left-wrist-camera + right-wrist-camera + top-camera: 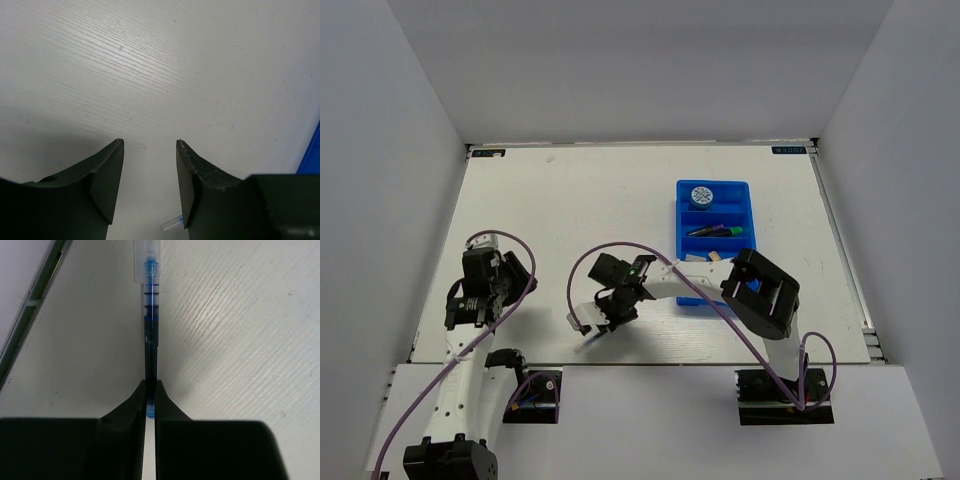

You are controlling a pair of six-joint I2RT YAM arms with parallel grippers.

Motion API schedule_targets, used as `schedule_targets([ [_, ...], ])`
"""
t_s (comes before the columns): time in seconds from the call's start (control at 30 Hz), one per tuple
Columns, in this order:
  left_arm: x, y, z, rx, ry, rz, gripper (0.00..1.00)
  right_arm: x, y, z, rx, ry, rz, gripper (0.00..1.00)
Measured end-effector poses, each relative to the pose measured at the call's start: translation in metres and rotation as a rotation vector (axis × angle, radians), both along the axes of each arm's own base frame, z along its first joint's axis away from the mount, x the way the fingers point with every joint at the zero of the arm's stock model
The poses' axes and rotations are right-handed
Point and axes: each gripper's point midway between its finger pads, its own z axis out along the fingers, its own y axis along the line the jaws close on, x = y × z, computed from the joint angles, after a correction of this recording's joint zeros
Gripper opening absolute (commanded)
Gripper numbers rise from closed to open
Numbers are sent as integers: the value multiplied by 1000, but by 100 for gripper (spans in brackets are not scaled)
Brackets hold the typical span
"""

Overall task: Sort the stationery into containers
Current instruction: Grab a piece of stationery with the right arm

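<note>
My right gripper (610, 320) is shut on a dark-blue pen (150, 345) with a clear cap, held near its tail end (150, 412). The pen (588, 340) points toward the table's near edge, and I cannot tell whether it touches the table. The blue tray (682, 215) stands to the right with a round blue-white disc (701, 195), highlighters (715, 231) and erasers (705, 257) in separate compartments. My left gripper (523, 272) is open and empty over bare table (150, 145). The pen's clear cap tip (171, 225) shows beside its right finger.
The table's near edge (640, 362) and a metal rail (30, 305) run close to the pen. The right arm's elbow (762, 292) hangs over the tray's near end. A sliver of the tray (312, 155) shows in the left wrist view.
</note>
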Motion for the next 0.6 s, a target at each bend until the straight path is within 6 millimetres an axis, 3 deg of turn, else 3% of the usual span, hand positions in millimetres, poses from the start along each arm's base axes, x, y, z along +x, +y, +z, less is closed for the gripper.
schedule_targets([
  [0.03,0,0,0,0,0,0,57,0,0,0,4,-3,-1,0],
  [0.27,0,0,1,1,-6,1,57,2,-1,2,6,-20,-37,0],
  [0.4,0,0,2,2,-8,1,57,4,-18,6,-65,-22,-118,0],
  [0.5,0,0,2,2,-8,1,57,6,-27,28,-68,-37,-169,0],
  [0.6,0,0,2,2,-8,1,57,11,-31,73,5,-80,-221,0],
])
